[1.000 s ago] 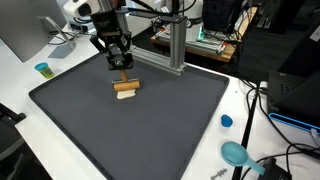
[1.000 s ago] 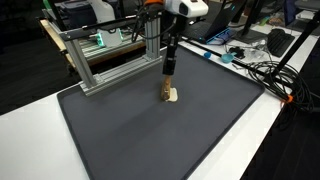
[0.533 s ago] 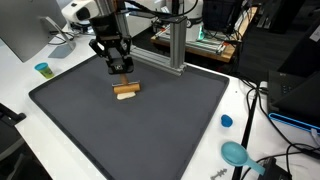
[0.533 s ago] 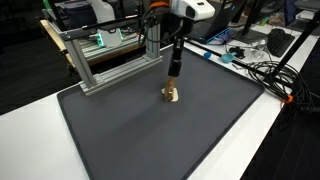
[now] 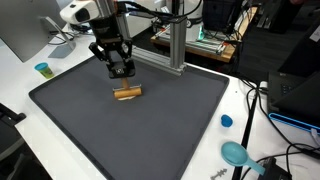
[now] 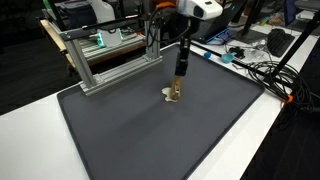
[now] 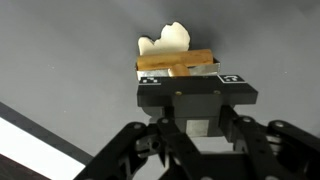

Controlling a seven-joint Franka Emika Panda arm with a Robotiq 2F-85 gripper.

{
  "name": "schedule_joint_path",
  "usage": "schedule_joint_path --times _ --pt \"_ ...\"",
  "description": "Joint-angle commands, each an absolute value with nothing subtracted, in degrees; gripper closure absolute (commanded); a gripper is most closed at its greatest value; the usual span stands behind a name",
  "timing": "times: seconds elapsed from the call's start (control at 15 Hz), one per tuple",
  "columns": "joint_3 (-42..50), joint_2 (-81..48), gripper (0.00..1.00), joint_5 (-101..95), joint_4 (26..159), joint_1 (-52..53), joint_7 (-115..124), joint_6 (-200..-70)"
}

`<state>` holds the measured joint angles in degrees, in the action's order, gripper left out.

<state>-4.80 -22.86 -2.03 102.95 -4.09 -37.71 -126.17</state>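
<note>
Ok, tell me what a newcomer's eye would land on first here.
The big dark mat covers most of the table, with one small wooden roller near its far side. The black claw hangs just above the roller, gripping its handle. A metal frame stands behind, at the mat's far edge.

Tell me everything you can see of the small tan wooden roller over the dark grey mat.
The small tan wooden roller is a short, light brown bar that looks smooth. It is held over the dark grey mat, on the half nearer the aluminium frame. In the wrist view it partly covers a pale cream lumpy piece beneath it. The black end effector hangs just above, gripping its handle.
</note>
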Motion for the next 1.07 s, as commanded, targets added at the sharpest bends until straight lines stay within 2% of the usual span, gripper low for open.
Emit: schedule_joint_path --times 0.0,0.4,0.67,1.0 --pt "-6.25 -26.20 0.79 2.40 100.27 -5.25 -40.22 -124.79" --pt "-6.83 -26.28 0.79 7.81 99.43 -6.57 -41.78 -125.58" --pt "-7.01 -17.28 0.79 10.94 105.41 -7.34 -41.40 -129.83" --pt "-3.62 -14.94 0.79 4.58 106.78 -4.68 -35.55 -128.50"
